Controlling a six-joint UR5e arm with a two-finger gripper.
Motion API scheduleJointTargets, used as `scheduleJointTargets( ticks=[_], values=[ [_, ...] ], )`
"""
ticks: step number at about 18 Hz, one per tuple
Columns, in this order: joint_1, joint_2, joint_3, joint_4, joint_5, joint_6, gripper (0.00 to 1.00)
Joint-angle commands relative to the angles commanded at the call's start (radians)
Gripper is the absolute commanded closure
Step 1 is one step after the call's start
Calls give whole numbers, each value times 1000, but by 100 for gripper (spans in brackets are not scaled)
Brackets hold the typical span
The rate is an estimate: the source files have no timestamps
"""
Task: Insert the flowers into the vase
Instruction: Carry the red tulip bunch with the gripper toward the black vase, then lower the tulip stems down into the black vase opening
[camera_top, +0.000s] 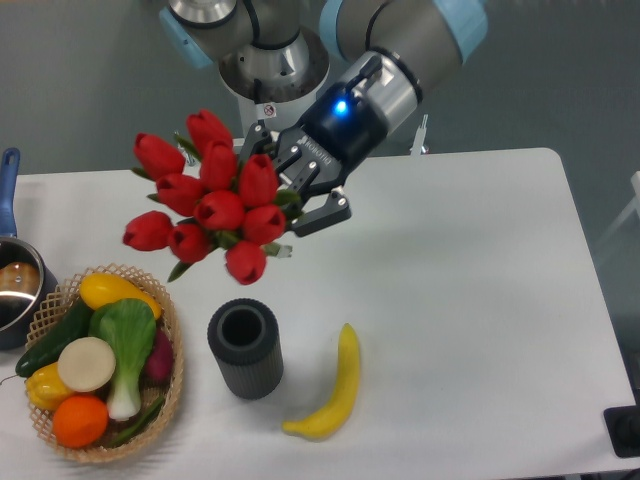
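Note:
The flowers (205, 205), a bunch of glossy red tulip buds with green leaves, hang in the air above the table, tilted with the heads pointing left. My gripper (292, 205) is shut on their stems at the right of the bunch; the stems' cut ends show below the fingers. The vase (245, 348), a dark grey ribbed cylinder with an open round mouth, stands upright on the white table below and slightly right of the flower heads. Nothing is in its mouth.
A yellow banana (333, 388) lies just right of the vase. A woven basket (168, 312) of vegetables sits at the front left. A pot with a blue handle (12, 268) is at the left edge.

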Motion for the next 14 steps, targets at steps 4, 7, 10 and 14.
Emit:
scheduleJointTargets(
  ticks=[4,7,10,14],
  values=[
    [-6,-49,8,0,-118,57,62],
    [-8,-65,17,0,-129,68,62],
    [-9,-100,34,2,-194,89,62],
    [-6,-149,49,0,-275,137,62]
  ],
)
